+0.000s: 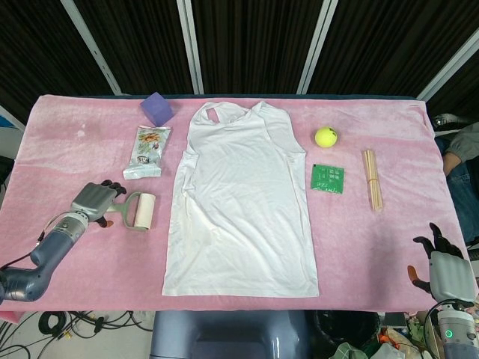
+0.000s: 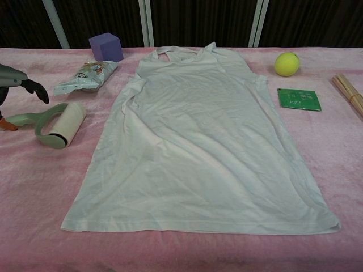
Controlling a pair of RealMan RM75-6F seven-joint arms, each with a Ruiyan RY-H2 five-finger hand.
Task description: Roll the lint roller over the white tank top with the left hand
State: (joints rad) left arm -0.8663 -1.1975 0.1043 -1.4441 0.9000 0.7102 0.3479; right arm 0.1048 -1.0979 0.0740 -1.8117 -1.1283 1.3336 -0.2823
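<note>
The white tank top point(image 1: 239, 209) lies flat in the middle of the pink cloth, neck at the far side. The lint roller point(image 1: 141, 211) lies on the cloth just left of the top, its green handle point(image 2: 25, 118) pointing left. My left hand point(image 1: 93, 200) hovers beside and slightly over the handle end, with its dark fingers point(image 2: 36, 89) spread and lifted off it, holding nothing. My right hand point(image 1: 447, 273) hangs off the table's near right corner, fingers apart and empty. In the chest view only the edge of my left hand point(image 2: 11, 78) shows.
A snack packet point(image 1: 147, 152) and a purple block point(image 1: 157, 108) lie behind the roller. Right of the top are a yellow-green tennis ball point(image 1: 325, 136), a green packet point(image 1: 328, 178) and a bundle of wooden sticks point(image 1: 372, 179).
</note>
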